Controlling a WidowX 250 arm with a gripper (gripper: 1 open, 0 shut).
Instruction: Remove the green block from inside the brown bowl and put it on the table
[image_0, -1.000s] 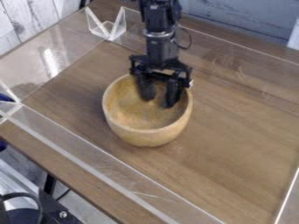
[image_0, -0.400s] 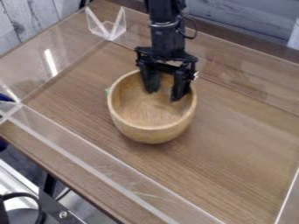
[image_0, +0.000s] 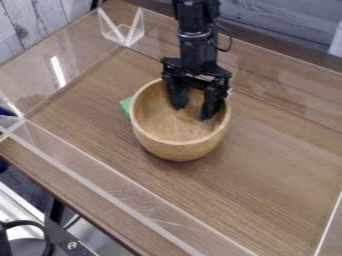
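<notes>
The brown bowl (image_0: 178, 140) stands upright near the middle of the table (image_0: 267, 180). My gripper (image_0: 195, 104) points straight down into the far half of the bowl, open, with nothing visible between its dark fingers (image_0: 178, 96). A small patch of the green block (image_0: 124, 105) shows on the table, tight against the bowl's left outer wall. The bowl hides most of it. The visible part of the bowl's inside is bare wood.
Low clear acrylic walls (image_0: 80, 170) border the table top. A folded clear acrylic piece (image_0: 122, 28) stands at the back left corner. The table's front-left edge drops off beyond the wall.
The jaws are still open. The gripper and bowl have shifted a little right and away, and a green patch has come into view at the bowl's left side.
</notes>
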